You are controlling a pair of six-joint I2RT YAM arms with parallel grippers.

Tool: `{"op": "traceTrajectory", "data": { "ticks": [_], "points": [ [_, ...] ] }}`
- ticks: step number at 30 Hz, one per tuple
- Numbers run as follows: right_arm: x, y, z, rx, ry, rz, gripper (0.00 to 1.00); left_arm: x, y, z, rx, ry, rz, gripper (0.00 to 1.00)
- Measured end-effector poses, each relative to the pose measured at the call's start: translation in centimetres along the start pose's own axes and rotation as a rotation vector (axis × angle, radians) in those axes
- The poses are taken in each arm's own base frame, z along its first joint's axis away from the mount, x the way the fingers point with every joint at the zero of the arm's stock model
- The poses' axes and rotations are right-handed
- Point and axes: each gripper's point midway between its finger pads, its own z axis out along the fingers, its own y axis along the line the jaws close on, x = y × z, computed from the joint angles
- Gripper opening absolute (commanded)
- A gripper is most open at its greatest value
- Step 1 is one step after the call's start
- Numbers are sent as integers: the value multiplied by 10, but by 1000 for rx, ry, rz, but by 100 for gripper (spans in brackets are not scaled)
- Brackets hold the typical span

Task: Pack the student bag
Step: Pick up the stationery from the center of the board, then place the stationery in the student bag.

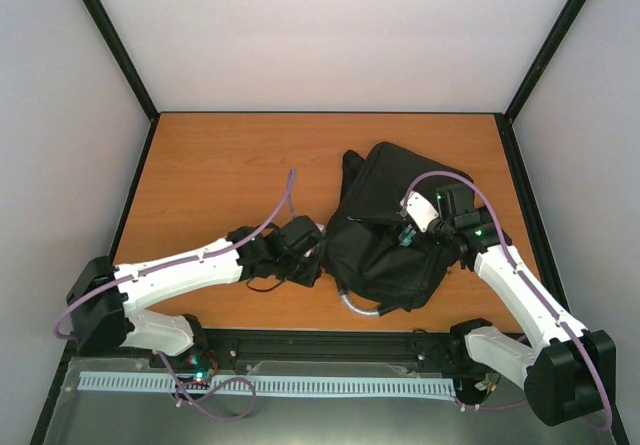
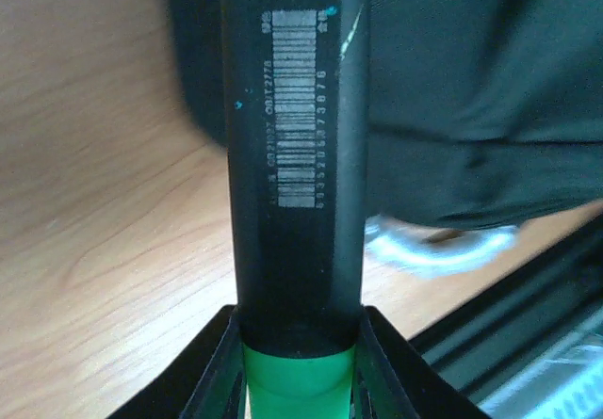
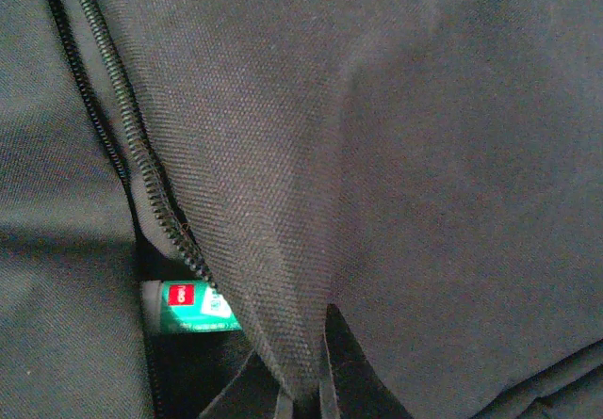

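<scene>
Bag: student bag [image 1: 385, 235] unzipped, green-labelled item [image 3: 193, 308] inside.
Left gripper [image 2: 300, 367]: clamped on black marker [image 2: 294, 155], not yet packed.
Right gripper [image 3: 303, 386]: pinching bag fabric.

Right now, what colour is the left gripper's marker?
Black marker, green at its held end; left wrist view.

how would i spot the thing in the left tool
On the wooden table, find the black student bag; the left tool sits at its left edge. It grips a black marker with a green end, the only thing bearing a white barcode.
</scene>
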Motion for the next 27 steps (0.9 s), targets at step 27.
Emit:
{"op": "traceTrajectory", "data": {
  "ticks": [27],
  "points": [
    [-1,-2,-3,15,-8,-2,3,-94,-120,93,217,-46,168,17]
  ]
}}
